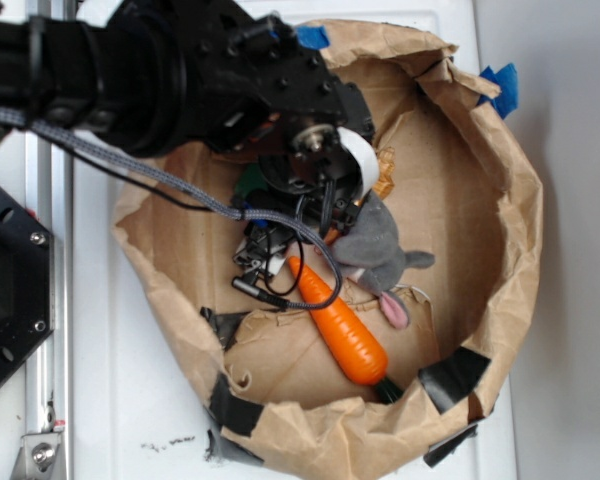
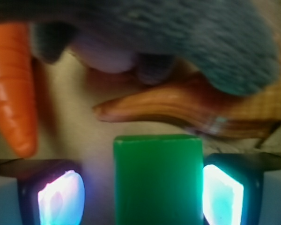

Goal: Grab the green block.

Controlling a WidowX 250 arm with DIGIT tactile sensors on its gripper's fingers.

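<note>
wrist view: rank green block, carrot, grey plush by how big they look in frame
1. grey plush, spans most of the top edge
2. green block, between the open gripper fingers
3. carrot, cropped at left

The block is closest to the camera, so its rank over the carrot is apparent only.

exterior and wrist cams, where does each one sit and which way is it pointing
Exterior: overhead, looking down into the brown paper bag; shows the black arm and gripper low inside.
Wrist: on the gripper, looking forward past its fingers at the green block between them.
Shared: the orange toy carrot and the grey plush toy.
</note>
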